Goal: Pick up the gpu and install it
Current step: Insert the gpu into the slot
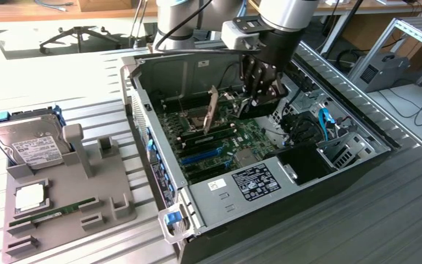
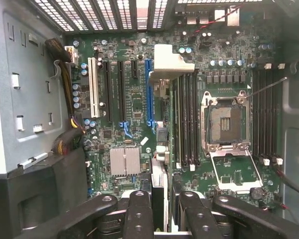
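Gripper [image 2: 163,201] clenched on gpu [image 2: 161,159], card edge-on between fingers, upright above motherboard [image 2: 132,97] inside open case [image 1: 218,206].

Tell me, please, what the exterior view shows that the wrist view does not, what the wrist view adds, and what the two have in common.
Exterior view's own: the robot arm and, at the exterior view's left, a gray tray holding a hard drive and a green RAM stick.
Wrist view's own: a straight-down look at the board's white slot.
Shared: the hand shut on the gpu, which is carried edge-on over the motherboard, with the open CPU socket close by.
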Controlling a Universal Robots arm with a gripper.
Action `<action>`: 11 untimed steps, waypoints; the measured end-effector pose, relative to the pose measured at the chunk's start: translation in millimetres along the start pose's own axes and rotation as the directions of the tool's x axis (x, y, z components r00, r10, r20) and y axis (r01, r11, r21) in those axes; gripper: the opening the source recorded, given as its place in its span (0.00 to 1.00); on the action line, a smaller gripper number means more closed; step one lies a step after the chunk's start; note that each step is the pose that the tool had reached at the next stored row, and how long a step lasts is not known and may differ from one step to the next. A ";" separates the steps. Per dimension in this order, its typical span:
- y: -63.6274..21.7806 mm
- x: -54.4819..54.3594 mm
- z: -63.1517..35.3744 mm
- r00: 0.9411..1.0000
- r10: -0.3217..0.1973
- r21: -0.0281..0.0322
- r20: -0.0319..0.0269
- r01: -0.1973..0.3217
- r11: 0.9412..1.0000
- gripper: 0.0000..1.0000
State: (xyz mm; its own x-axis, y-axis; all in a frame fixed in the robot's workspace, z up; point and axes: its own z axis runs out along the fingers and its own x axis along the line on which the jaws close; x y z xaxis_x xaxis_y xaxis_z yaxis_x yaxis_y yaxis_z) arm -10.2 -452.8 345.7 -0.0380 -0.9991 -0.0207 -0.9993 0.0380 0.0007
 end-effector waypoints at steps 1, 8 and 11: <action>0.0 0.6 0.0 1.000 0.000 0.000 0.000 0.000 1.000 0.26; 0.0 3.3 0.2 1.000 0.000 0.000 0.000 0.000 1.000 0.26; 0.1 4.8 0.3 1.000 0.000 0.000 0.000 0.000 1.000 0.26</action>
State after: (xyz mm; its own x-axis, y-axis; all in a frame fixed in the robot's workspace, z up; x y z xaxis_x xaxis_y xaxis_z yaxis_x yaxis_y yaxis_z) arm -10.4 -457.6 345.2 -0.0380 -0.9991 -0.0207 -0.9993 0.0380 0.0007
